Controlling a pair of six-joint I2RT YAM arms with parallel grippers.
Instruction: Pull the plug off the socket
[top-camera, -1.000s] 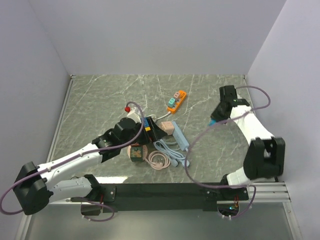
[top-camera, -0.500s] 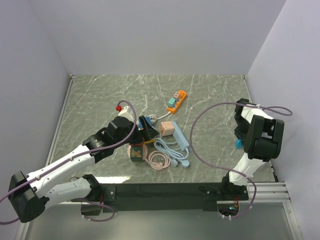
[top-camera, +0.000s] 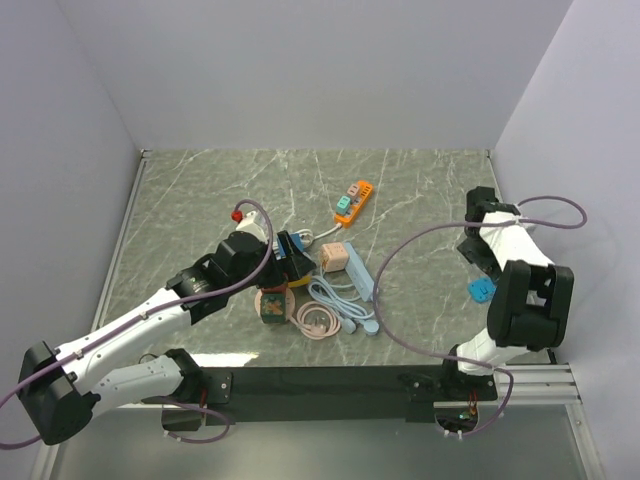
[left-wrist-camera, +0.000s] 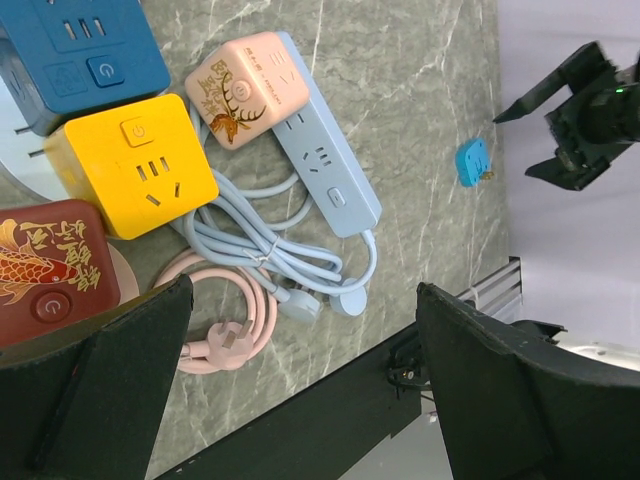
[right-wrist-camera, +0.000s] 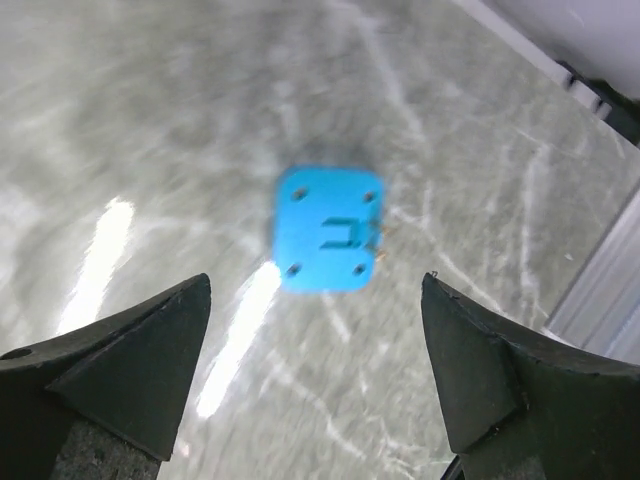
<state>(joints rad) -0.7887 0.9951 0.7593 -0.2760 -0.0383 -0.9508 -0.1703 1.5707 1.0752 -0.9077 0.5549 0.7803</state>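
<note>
A small blue plug (top-camera: 481, 289) lies loose on the marble table at the right, apart from every socket. My right gripper (top-camera: 476, 252) hangs open just above it; in the right wrist view the plug (right-wrist-camera: 327, 243) lies flat ahead of the spread fingertips (right-wrist-camera: 316, 300), touching neither. My left gripper (top-camera: 300, 258) is open over a cluster of sockets: a yellow cube (left-wrist-camera: 135, 165), a blue block (left-wrist-camera: 85, 45), a pink cube (left-wrist-camera: 240, 90), a red cube (left-wrist-camera: 45, 265) and a light blue power strip (left-wrist-camera: 320, 160). Nothing sits between the left gripper's fingertips (left-wrist-camera: 305, 290).
An orange power strip (top-camera: 353, 200) with small adapters lies farther back at the middle. Coiled light blue and pink cables (top-camera: 325, 310) with a pink plug (left-wrist-camera: 225, 340) lie near the front rail. Walls close in on the left, back and right.
The right arm shifted a little farther right and toward the front, its gripper opened, and the blue plug now lies on the table. The left arm drew back slightly from the cluster.
</note>
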